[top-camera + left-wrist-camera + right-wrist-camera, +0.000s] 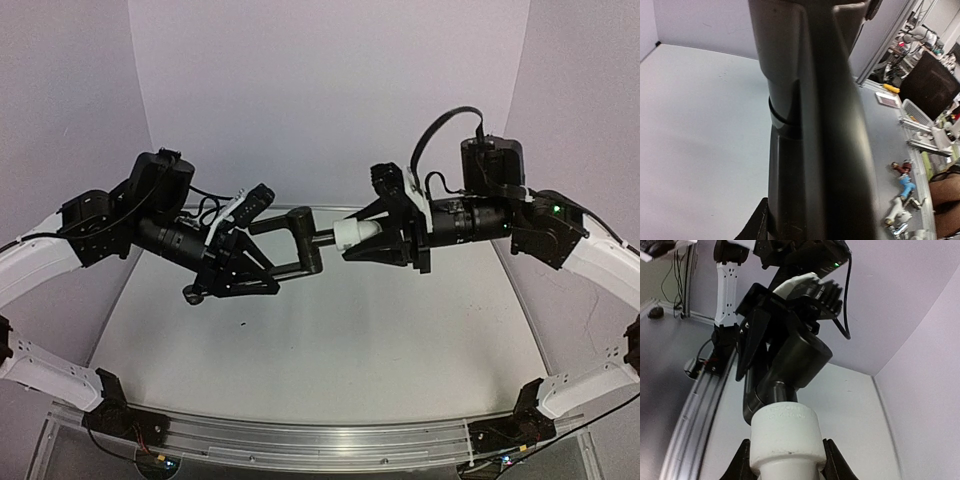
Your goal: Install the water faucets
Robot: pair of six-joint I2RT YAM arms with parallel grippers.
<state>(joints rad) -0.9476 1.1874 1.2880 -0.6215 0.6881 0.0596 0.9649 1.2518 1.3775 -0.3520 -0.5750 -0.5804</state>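
Above the middle of the desk (330, 350), clear of its surface, the black pipe (308, 240) and the white fitting (357, 235) meet end to end in the air. From where I stand, the fitting's wide collar faces a thin stub coming off the pipe's cranked bend. I can't tell how far it is seated. The right pincer (372, 236) has its two fingers pressed against either side of the fitting, gripping it. The left pincer (262, 245) is closed on the pipe's far end and holds it roughly level. Up close, the pipe (805, 125) fills the left wrist view. A pale wall (320, 80) stands behind it all.
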